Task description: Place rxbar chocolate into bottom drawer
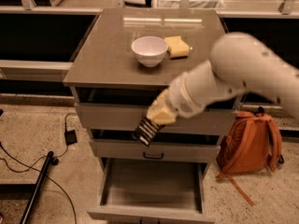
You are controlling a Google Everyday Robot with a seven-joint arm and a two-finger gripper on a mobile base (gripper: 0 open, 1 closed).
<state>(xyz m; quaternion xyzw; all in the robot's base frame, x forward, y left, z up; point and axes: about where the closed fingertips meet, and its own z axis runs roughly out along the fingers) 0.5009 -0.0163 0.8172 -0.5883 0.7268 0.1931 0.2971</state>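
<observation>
My gripper (153, 121) hangs in front of the cabinet, level with the upper two drawers, and is shut on the rxbar chocolate (145, 130), a flat black-wrapped bar with pale lettering that points down and to the left. The bottom drawer (152, 185) is pulled open below it, showing a plain grey interior with nothing in it. The bar is well above the drawer's opening. My white arm (233, 78) reaches in from the right.
A white bowl (149, 50) and a yellow sponge-like block (177, 46) sit on the cabinet top (107, 55). An orange backpack (252, 146) leans on the floor to the right. Cables and a dark pole (39, 181) lie on the floor to the left.
</observation>
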